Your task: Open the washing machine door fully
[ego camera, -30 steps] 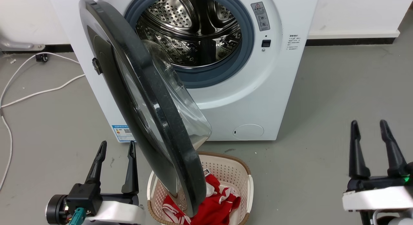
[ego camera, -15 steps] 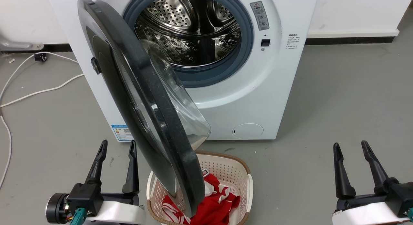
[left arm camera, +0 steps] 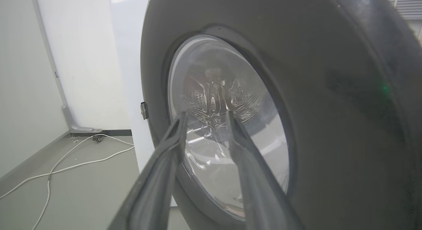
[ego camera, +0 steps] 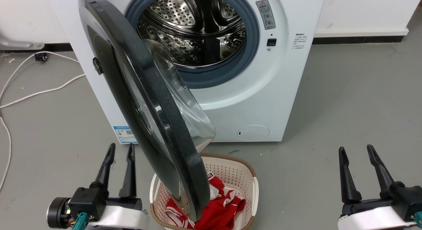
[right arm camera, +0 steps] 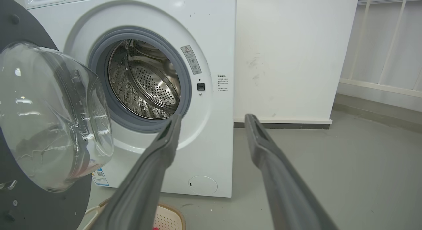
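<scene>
The washing machine door (ego camera: 158, 117) stands swung out from the machine on its hinge at the robot's left, roughly square to the white front, so the head view meets its black rim nearly edge-on, with the clear glass bowl bulging toward the opening. Its lower edge hangs over a cream laundry basket (ego camera: 252, 177) on the floor, which holds a red and white cloth (ego camera: 224, 207). Behind the door the steel drum (ego camera: 197, 25) and the grey rubber ring (ego camera: 252, 51) around it are fully exposed, so the latch is plainly released and the door is about halfway through its swing. What seems left is to carry it further round to the robot's left until it will go no more. The left gripper (ego camera: 122, 147) is low on the outer side of the door, near its glossy face but not touching it; its fingers (left arm camera: 171, 147) are parted with a narrow gap and grasp nothing, and the left wrist view looks along them at the round window. The right gripper (ego camera: 355, 148) is well apart from the door, low at the right over bare grey floor, its fingers spread wide and empty, pointing toward the machine front. Neither gripper has contact with the door, so a fresh push or hook on the rim looks needed.
</scene>
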Controlling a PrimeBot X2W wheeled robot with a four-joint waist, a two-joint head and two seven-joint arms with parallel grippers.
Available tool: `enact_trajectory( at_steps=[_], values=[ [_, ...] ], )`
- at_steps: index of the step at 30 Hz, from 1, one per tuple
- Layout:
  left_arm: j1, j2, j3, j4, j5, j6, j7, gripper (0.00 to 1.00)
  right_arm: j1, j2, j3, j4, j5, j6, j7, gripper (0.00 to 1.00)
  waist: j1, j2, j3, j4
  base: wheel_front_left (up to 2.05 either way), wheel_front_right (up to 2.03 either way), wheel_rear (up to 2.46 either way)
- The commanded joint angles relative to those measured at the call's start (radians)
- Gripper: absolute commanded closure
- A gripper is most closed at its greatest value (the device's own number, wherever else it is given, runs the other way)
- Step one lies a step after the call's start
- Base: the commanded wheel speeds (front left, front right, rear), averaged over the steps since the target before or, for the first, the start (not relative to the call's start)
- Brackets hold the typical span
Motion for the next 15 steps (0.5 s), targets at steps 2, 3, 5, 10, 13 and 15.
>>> enact_trajectory(
  at_steps=[2, 3, 5, 10, 13, 15],
  values=[
    [0.001, 0.0, 0.0, -0.003, 0.005, -0.007, -0.002, 1.0, -0.008, 0.004, 0.0, 0.004, 0.006, 0.0, -0.005, 0.0, 0.0, 0.0, 0.0, 0.0, 0.0, 0.0, 0.0],
    [0.0, 0.0, 0.0, -0.004, 0.005, -0.008, -0.002, 1.0, -0.008, 0.004, 0.0, 0.006, 0.006, 0.0, -0.005, 0.0, 0.0, 0.0, 0.0, 0.0, 0.0, 0.0, 0.0],
    [-0.004, 0.0, 0.005, -0.015, 0.002, -0.003, -0.002, 1.0, -0.008, 0.004, 0.001, 0.008, 0.01, 0.0, -0.006, 0.0, 0.0, 0.0, 0.0, 0.0, 0.0, 0.0, 0.0],
    [-0.021, 0.0, 0.013, -0.079, -0.015, 0.011, -0.002, 1.0, -0.008, 0.004, -0.002, 0.014, 0.018, 0.0, -0.007, 0.0, 0.0, 0.0, 0.001, 0.001, 0.0, 0.0, 0.0],
    [-0.05, 0.0, 0.027, -0.156, -0.019, 0.007, -0.002, 1.0, -0.009, 0.004, -0.004, 0.018, 0.023, 0.0, -0.007, 0.0, 0.0, 0.0, 0.003, 0.003, 0.0, 0.0, 0.0],
    [-0.071, 0.0, 0.03, -0.226, -0.009, 0.01, -0.002, 1.0, -0.009, 0.004, -0.006, 0.02, 0.024, 0.0, -0.007, 0.0, 0.0, 0.0, 0.003, 0.005, 0.0, 0.0, 0.0]
  ],
)
